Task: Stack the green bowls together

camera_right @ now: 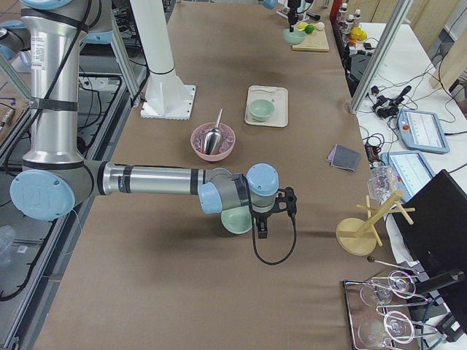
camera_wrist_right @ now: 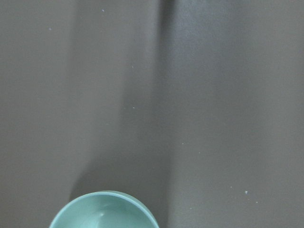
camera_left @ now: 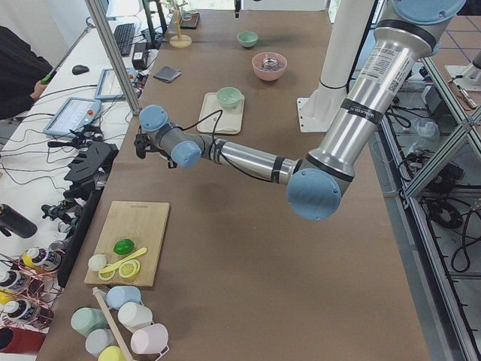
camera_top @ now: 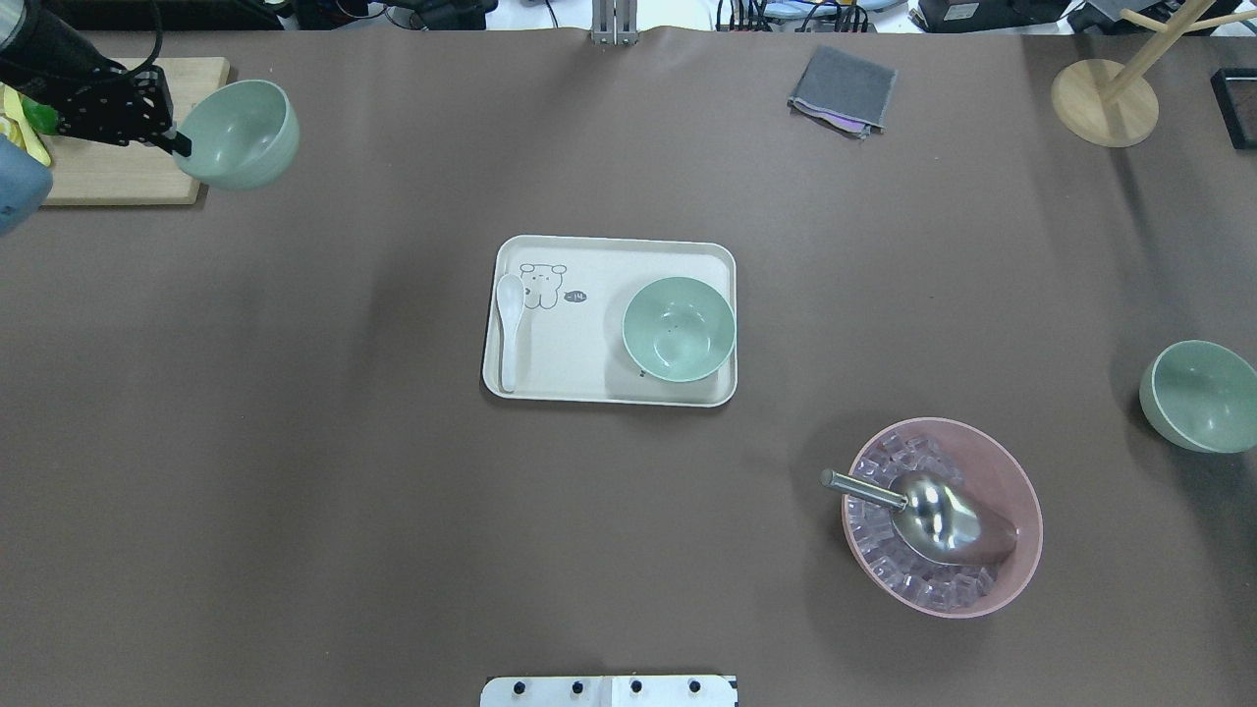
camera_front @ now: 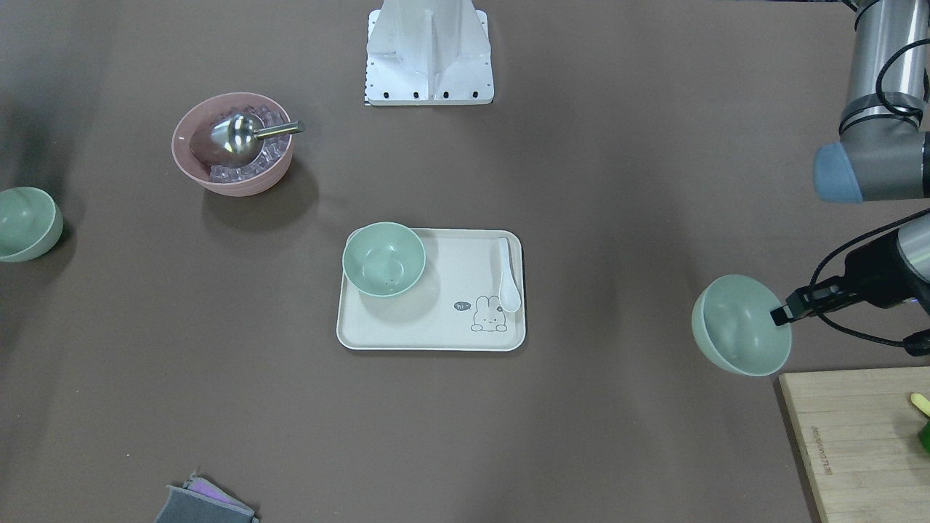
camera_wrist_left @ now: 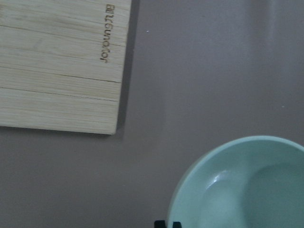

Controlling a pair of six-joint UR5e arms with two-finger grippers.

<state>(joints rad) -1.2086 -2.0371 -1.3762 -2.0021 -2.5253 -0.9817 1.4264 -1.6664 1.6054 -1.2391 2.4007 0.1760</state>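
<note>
Three pale green bowls show. One green bowl stands upright on the cream tray at mid-table. My left gripper is shut on the rim of a second green bowl and holds it tilted above the table beside the cutting board; the fingertips sit at its rim in the left wrist view. A third green bowl is at the far right edge, upright. My right gripper is right at that bowl in the exterior right view only; it is open.
A pink bowl with ice cubes and a metal scoop stands at front right. A white spoon lies on the tray. A wooden cutting board is at far left, a grey cloth and a wooden stand at the back.
</note>
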